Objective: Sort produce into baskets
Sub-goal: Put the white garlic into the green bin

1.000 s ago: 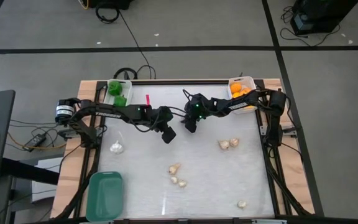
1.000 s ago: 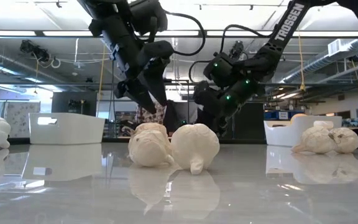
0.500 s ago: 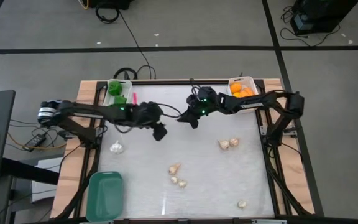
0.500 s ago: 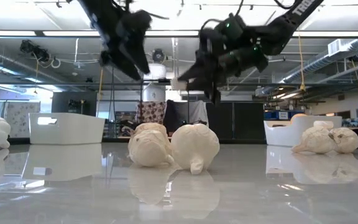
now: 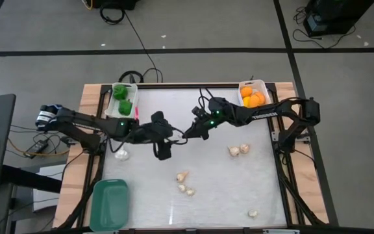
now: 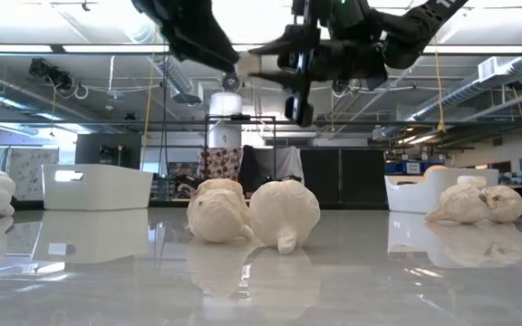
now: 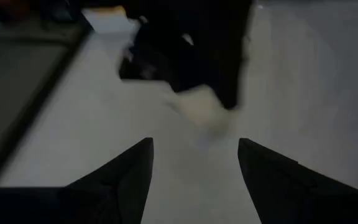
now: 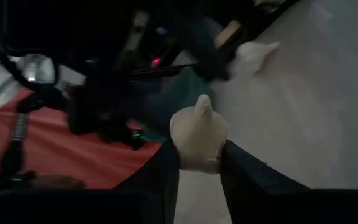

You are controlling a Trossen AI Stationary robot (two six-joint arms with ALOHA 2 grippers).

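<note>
The right gripper [image 8: 199,163] clamps a whitish garlic piece [image 8: 197,135] between its fingers, now carried farther toward the table's middle than a second ago. The left gripper [image 5: 163,151] has swung up to meet it, jaws spread and empty (nothing between them). Other pale pieces [image 5: 239,150] lie unmoved; the teal bin [image 5: 108,204] sits at the near-left corner.

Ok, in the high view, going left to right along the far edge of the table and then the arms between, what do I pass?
Bin with green peppers → left end effector, open → right end effector, shut on a garlic piece → bin with orange fruit.
</note>
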